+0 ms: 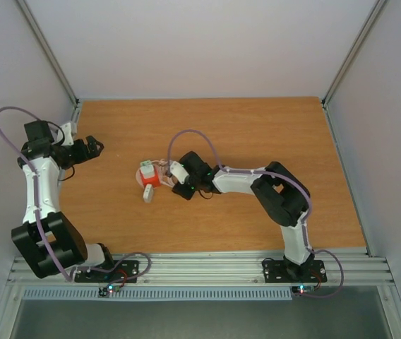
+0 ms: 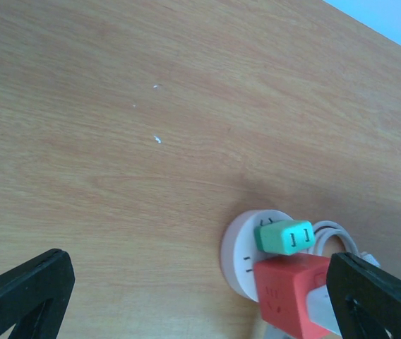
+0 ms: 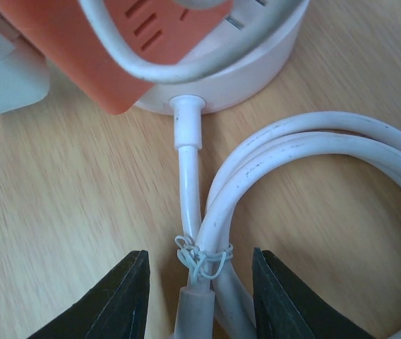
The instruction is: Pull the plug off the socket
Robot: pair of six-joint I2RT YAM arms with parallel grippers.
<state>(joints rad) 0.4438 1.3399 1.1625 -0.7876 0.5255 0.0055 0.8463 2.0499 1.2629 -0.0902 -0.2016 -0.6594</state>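
Note:
The socket point(image 1: 140, 177) is a round, pale disc left of the table's middle. A green plug point(image 1: 145, 169) and a red cube point(image 1: 151, 179) sit on top of it. In the left wrist view the socket point(image 2: 241, 248) lies at lower right with the green plug point(image 2: 285, 237) and red cube point(image 2: 292, 295) on it. My left gripper point(image 1: 96, 147) is open and empty, well left of the socket. My right gripper point(image 1: 179, 181) is partly closed just right of the socket. Its fingers point(image 3: 119, 296) straddle the tied white cable point(image 3: 200, 233) that comes out of the socket point(image 3: 257, 67).
A white rectangular block point(image 1: 147, 193) lies just in front of the red cube; it also shows in the right wrist view point(image 3: 3, 81). The coiled cable point(image 3: 342, 152) loops on the wood to the right of the socket. Walls enclose the table's left, back and right.

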